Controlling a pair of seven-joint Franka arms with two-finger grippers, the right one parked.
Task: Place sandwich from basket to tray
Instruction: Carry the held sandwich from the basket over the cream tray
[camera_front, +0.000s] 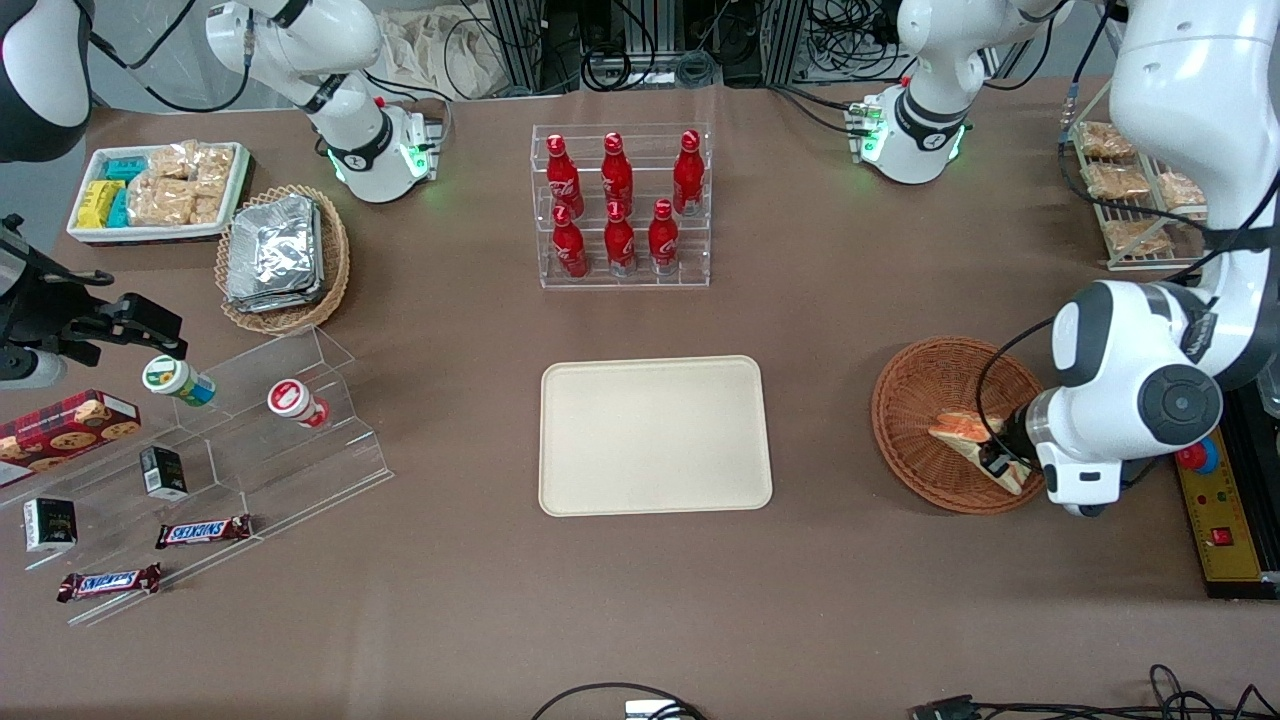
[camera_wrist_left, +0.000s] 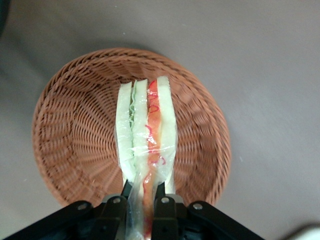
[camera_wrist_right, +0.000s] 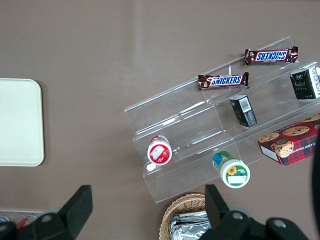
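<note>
We're in a robotics lab dressed up as a little snack shop. White robot arms are bolted at the table's edge, their bases glowing green, with aluminium framing and tangled black cables (camera_front: 640, 60) past the brown table (camera_front: 640, 620), plus a yellow control box with a red emergency button (camera_front: 1200, 455) toward the working arm's end. The shop act comes from the stock: red cola bottles (camera_front: 620, 205) in a clear tiered rack, Snickers bars (camera_front: 203, 531) and a cookie box (camera_front: 65, 425) on acrylic steps (camera_front: 300, 440), foil packets in a wicker basket (camera_front: 285, 258), bagged snacks (camera_front: 1125, 185) on a wire shelf.
</note>
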